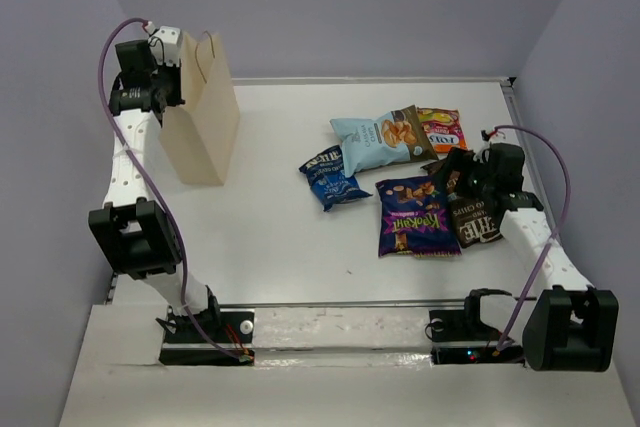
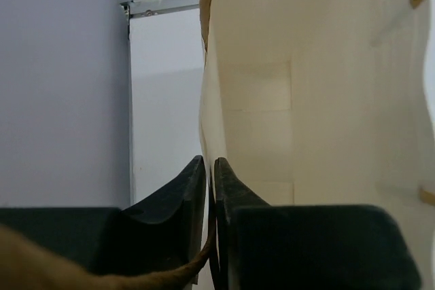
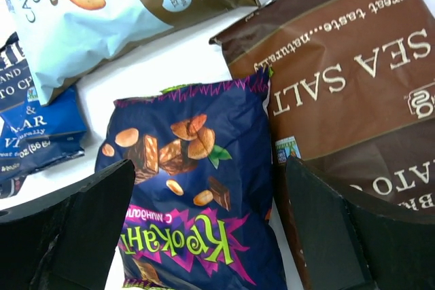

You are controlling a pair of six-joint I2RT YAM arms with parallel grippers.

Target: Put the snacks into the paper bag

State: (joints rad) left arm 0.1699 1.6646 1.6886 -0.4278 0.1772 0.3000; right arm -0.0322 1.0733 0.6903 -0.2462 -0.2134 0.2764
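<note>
From above, the paper bag (image 1: 203, 112) stands upright at the far left of the bench (image 1: 270, 237). Its long axis is vertical and its mouth faces up. It is matte cream with thin brown loop handles. The left gripper (image 1: 172, 65) sits at its top rim. Right of centre, five crinkly foil snacks lie flat. The light blue packet (image 1: 380, 137) stretches crosswise, with the dark blue packet (image 1: 333, 179) and orange-red packet (image 1: 442, 127) beside it. The purple packet (image 1: 415, 215) and brown chip bag (image 1: 478, 215) run near-to-far, with the right gripper (image 1: 455, 175) above them.

In the left wrist view, the dark fingers are clenched on the bag's thin paper wall.

In the right wrist view, the fingers are spread wide and grasp nothing. The glossy purple packet lies below between them, touching the brown chip bag.
</note>
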